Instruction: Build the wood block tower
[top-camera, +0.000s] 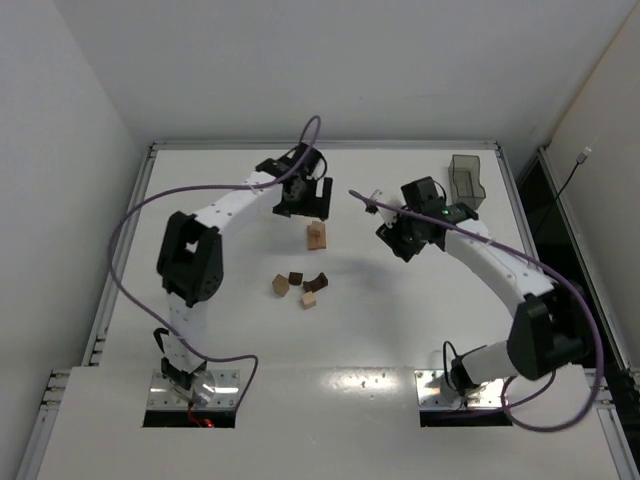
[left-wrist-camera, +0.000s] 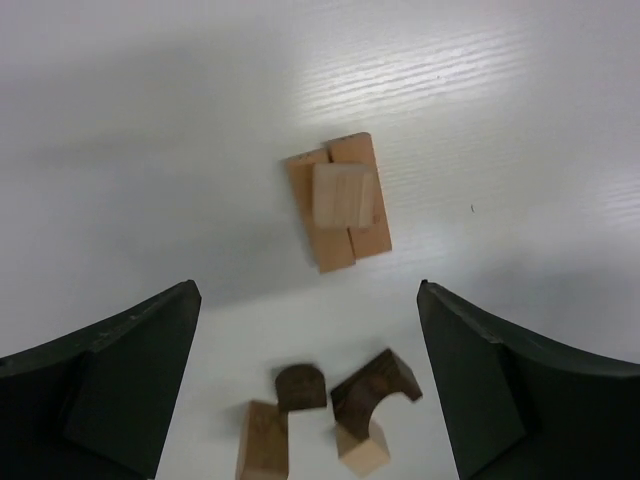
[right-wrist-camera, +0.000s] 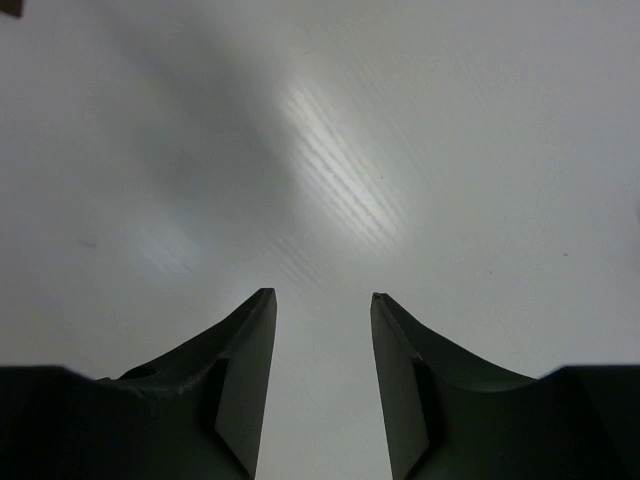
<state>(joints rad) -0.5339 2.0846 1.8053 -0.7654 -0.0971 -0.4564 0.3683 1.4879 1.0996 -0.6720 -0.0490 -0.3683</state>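
Observation:
The wood block tower (left-wrist-camera: 340, 200) is a low stack: two light tan bars lie side by side on the white table with a tan cube on top. In the top view the tower (top-camera: 317, 236) stands mid-table. My left gripper (left-wrist-camera: 308, 290) hovers open over it, nothing between its fingers; from above the left gripper (top-camera: 303, 205) sits just behind the stack. My right gripper (right-wrist-camera: 322, 294) is open over bare table with nothing between its jaws, and the right gripper (top-camera: 398, 242) is to the right of the tower.
Loose blocks lie nearer me than the tower: a dark half-round (left-wrist-camera: 300, 387), a dark arch (left-wrist-camera: 375, 388), a tan cube (left-wrist-camera: 362, 450) and a tan block (left-wrist-camera: 262, 445). A translucent grey container (top-camera: 466, 180) stands at the back right. Raised rails edge the table.

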